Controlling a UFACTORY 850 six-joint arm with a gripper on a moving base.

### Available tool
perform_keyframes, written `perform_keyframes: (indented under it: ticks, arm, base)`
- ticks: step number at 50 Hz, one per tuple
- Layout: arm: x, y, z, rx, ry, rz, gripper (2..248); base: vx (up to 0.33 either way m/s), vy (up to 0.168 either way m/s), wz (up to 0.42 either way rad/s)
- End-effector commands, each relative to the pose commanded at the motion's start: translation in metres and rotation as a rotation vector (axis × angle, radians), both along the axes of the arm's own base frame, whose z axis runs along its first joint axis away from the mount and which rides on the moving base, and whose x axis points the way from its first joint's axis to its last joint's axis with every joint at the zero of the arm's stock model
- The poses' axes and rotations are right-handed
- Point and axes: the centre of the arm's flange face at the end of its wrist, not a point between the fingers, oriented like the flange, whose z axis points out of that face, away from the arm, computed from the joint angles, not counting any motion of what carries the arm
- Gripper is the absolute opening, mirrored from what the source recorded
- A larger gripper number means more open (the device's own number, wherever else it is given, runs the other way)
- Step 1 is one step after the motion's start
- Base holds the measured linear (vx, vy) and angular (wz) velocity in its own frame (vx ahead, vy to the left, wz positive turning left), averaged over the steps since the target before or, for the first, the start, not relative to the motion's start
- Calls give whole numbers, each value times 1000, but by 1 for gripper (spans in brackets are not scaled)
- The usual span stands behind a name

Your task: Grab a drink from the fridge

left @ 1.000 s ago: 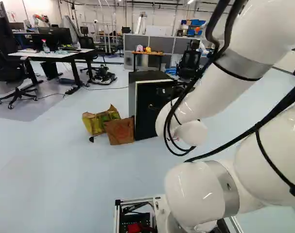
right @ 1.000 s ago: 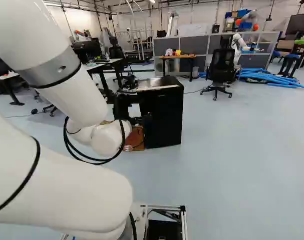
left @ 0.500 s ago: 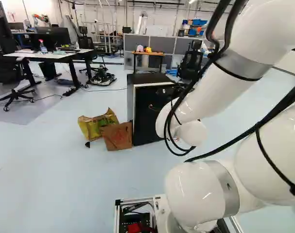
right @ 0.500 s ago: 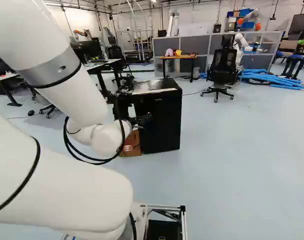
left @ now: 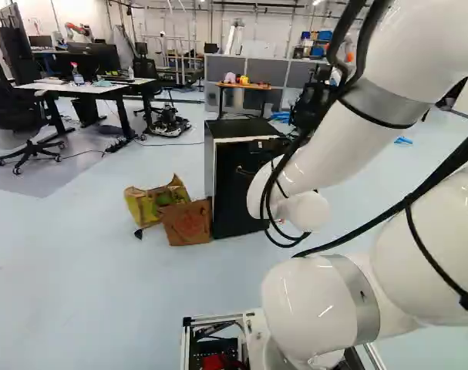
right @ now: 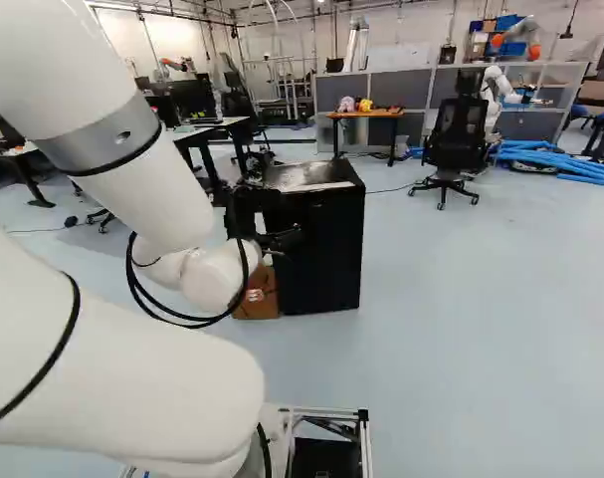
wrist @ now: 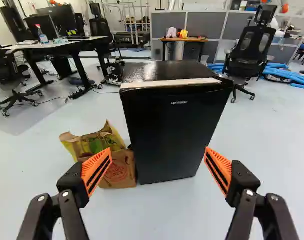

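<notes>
From my remote station, my gripper [right: 282, 217] is shown with its orange-padded fingers [wrist: 97, 170] well apart and nothing clamped between them. The black fridge [wrist: 174, 125] stands upright on the floor [wrist: 157, 215] ahead of the gripper, its door closed; a brown paper bag [wrist: 119, 171] stands just beside it.
</notes>
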Motion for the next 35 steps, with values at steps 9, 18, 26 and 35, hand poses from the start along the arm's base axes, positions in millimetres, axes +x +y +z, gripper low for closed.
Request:
perform_keyframes:
  ticks: [9,18,26,35]
  arm:
    - [0,0,0,0,0,0,247]
    - [0,0,0,0,0,0,247]
    - [0,0,0,0,0,0,247]
    - [0,0,0,0,0,0,247]
  base:
    - [107,-72,117]
    - [86,-70,111]
    - [76,-59,99]
    - [64,-49,90]
